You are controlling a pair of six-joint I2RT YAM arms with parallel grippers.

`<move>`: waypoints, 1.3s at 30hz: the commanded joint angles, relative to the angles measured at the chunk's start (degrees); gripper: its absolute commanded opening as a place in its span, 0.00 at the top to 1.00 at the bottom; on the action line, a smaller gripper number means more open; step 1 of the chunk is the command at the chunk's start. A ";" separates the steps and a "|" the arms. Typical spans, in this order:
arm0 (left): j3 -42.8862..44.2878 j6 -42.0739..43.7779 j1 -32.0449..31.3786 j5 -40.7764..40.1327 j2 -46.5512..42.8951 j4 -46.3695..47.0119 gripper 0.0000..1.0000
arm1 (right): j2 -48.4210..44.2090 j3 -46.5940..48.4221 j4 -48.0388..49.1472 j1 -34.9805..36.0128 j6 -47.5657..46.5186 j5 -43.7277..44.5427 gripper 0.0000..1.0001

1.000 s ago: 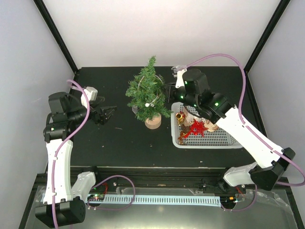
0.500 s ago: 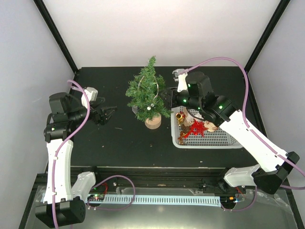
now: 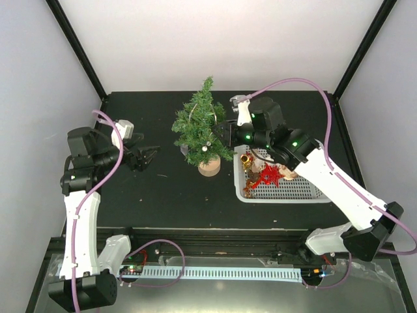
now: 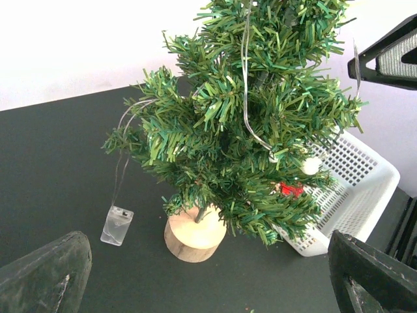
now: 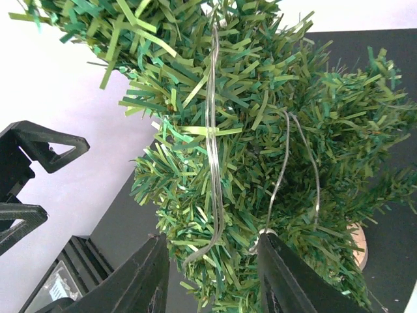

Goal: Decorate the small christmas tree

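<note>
The small christmas tree point(image 3: 201, 127) stands on its round wooden base point(image 3: 209, 167) at mid-table, with a thin silver light wire point(image 4: 246, 78) draped over its branches. A white ball point(image 4: 311, 165) hangs low on it. My right gripper point(image 3: 225, 134) is open against the tree's right side. In the right wrist view its fingers point(image 5: 287, 280) stand apart around a hanging wire loop point(image 5: 214, 169) and needles point(image 5: 273, 150). My left gripper point(image 3: 147, 156) is open and empty left of the tree, facing it point(image 4: 208, 290).
A white mesh basket point(image 3: 306, 192) right of the tree holds a red star point(image 3: 269, 175), a gold bell point(image 3: 245, 158) and other ornaments. The wire's clear battery pack point(image 4: 117, 225) lies on the black table beside the base. White walls enclose the table.
My right gripper has moved left from above the basket's corner into the tree's right side. The left arm has not moved.
</note>
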 commanded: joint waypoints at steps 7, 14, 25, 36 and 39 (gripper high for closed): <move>-0.75 -0.47 0.53 1.31 -1.24 1.73 0.01 | 3.27 0.56 4.95 -0.16 1.63 -4.95 0.89; -1.02 -0.26 0.52 1.21 -1.26 1.90 0.01 | 0.44 -0.42 3.65 -0.16 0.31 -4.36 0.99; -1.20 -0.65 0.55 1.21 -1.39 2.41 0.01 | -4.11 -2.97 0.90 -0.12 -1.59 -2.63 0.99; -1.13 -0.49 0.52 0.99 -1.62 2.10 0.01 | -2.09 -4.45 -0.30 -0.22 -2.41 1.13 0.99; -1.13 -0.47 0.55 0.95 -1.53 2.18 0.01 | -1.59 -5.24 0.19 -0.23 -2.36 0.90 0.99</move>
